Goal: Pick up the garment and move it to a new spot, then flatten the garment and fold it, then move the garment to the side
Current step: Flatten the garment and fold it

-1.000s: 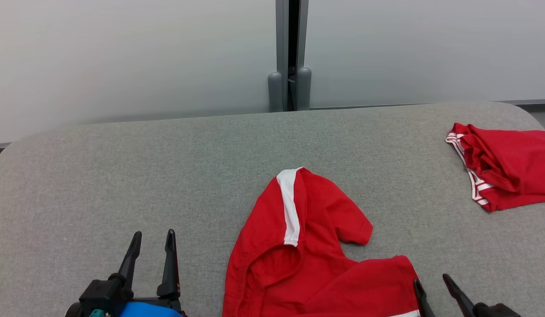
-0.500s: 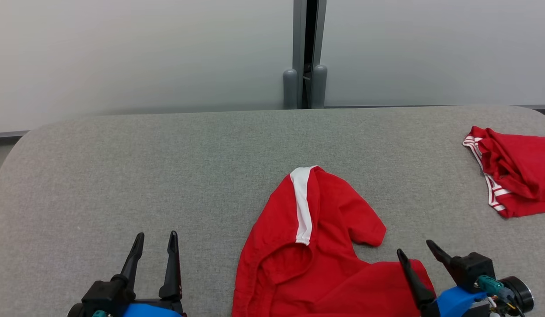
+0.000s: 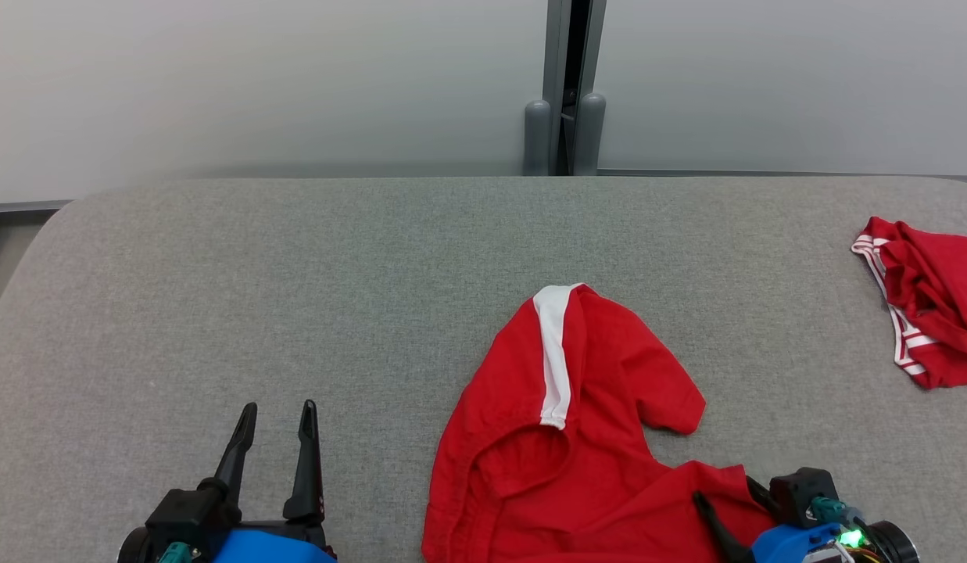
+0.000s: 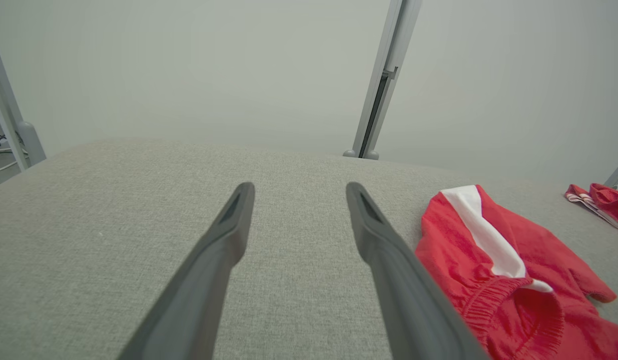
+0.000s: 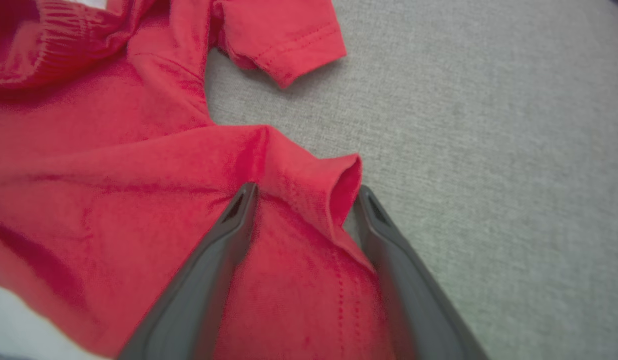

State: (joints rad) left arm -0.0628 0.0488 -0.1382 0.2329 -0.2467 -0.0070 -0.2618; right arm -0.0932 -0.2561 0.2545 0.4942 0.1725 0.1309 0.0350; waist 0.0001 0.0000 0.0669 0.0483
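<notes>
My right gripper (image 5: 305, 192) has swung in, fingers (image 5: 209, 270) spread astride a raised fold (image 5: 333, 182) on the crumpled red white-striped T-shirt (image 3: 608, 407) lying on the grey cloth table (image 3: 295, 274), so I judge pinching comes next; my left gripper (image 3: 280, 407) hangs parted, empty.

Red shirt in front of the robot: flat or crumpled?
Crumpled: the red shirt lies bunched, one sleeve folded over, a raised fold at its right edge.

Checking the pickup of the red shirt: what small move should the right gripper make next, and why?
Probably close the right gripper: its open jaws straddle a raised fold of the red shirt, so shutting should pinch cloth for lifting.
</notes>
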